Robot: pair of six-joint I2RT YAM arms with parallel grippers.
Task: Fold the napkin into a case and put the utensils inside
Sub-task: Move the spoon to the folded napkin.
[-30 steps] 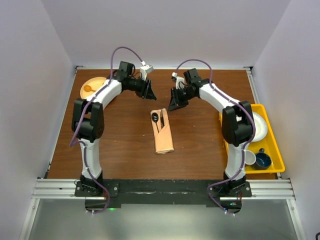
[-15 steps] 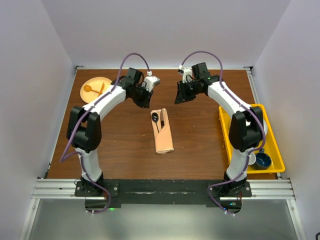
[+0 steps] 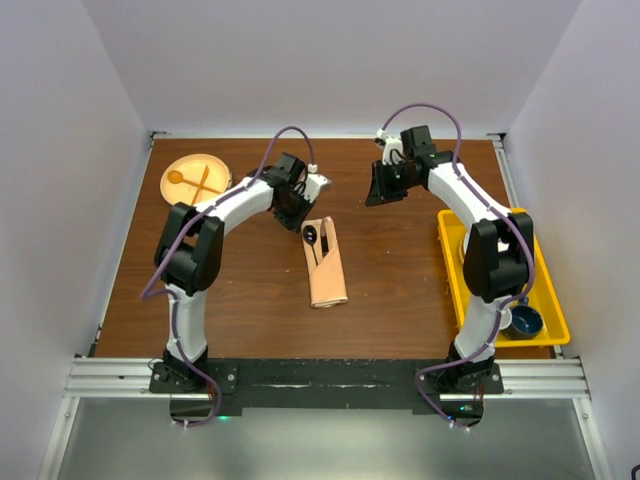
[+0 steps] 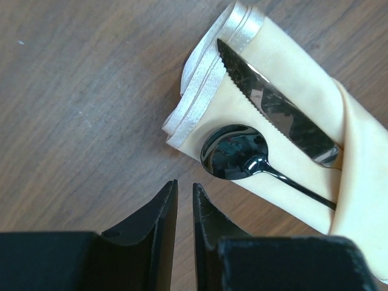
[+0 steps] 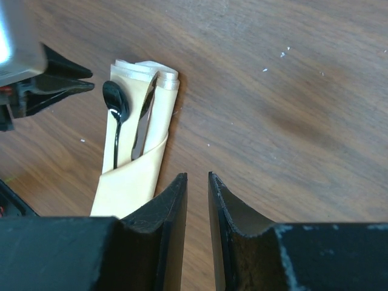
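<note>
Since the case already lies folded near the middle of the desk with the utensils tucked in, I judge the job close to finished, and the left arm is still coming down to the spoon in the case. The dark spoon and the serrated knife sit side by side in the pocket, their heads sticking out at the end nearer the far edge, resting on the layered satin.

My left tool is nearly closed, only a thin slit showing between its fingers, and it has hold of nothing. Its tips point at bare wood just beside the case's far left corner, with the spoon bowl a little beyond and to the right, not touching. I cannot tell from either view how high it hangs above the desk. My right tool is likewise narrowed to a slit and empty. It sits well apart from the case, towards the far right, and sees the whole pocket from a distance.

To do this well I would lower the left tool gently to the spoon, since a sideways sweep could catch the cloth's stacked edges or nudge the spoon out. The right arm has free room and can pull back first.
</note>
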